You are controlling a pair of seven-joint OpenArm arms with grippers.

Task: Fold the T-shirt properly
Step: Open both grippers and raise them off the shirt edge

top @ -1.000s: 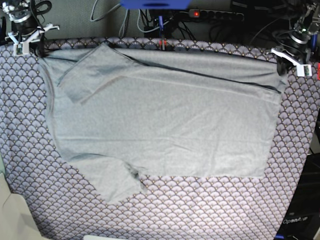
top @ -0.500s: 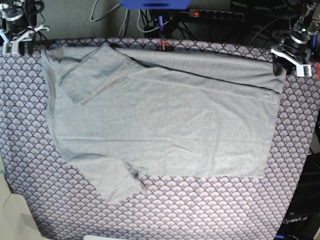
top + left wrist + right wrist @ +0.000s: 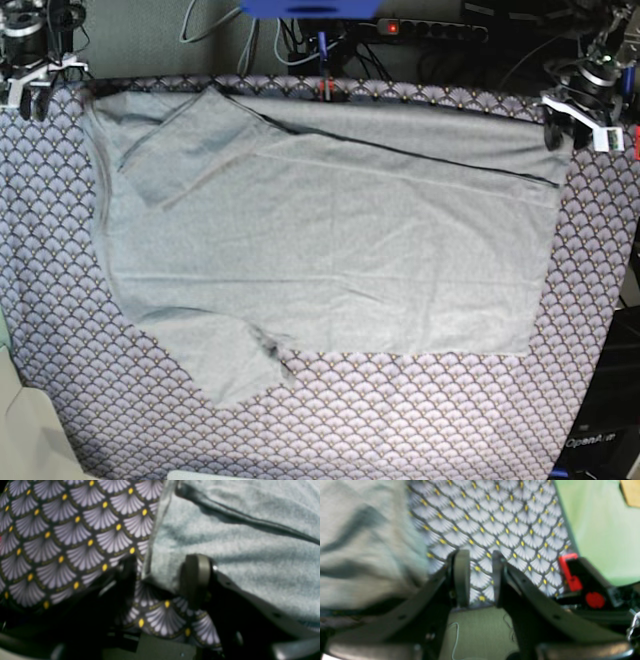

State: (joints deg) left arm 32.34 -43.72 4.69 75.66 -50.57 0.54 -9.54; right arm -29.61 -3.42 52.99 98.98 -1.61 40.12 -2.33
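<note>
With both jaws apart and empty, shirt (image 3: 330,240) lies flat; soft, limp cotton, so I pinch far-edge corners, lift together.

The large light heather-grey cotton T-shirt (image 3: 330,230) lay spread flat on the purple-grey scallop-patterned cloth (image 3: 420,410) covering the worktop. One short sleeve (image 3: 180,145) was folded over onto the T-shirt's far left part; the other sleeve (image 3: 230,360) jutted off its near left edge onto the cloth. The left gripper (image 3: 575,120) sat at the T-shirt's far right corner, its fingers (image 3: 196,576) either side of that corner's edge. The right gripper (image 3: 30,85) stood just beyond the T-shirt's far left corner, over the cloth, apart from the T-shirt.
</note>
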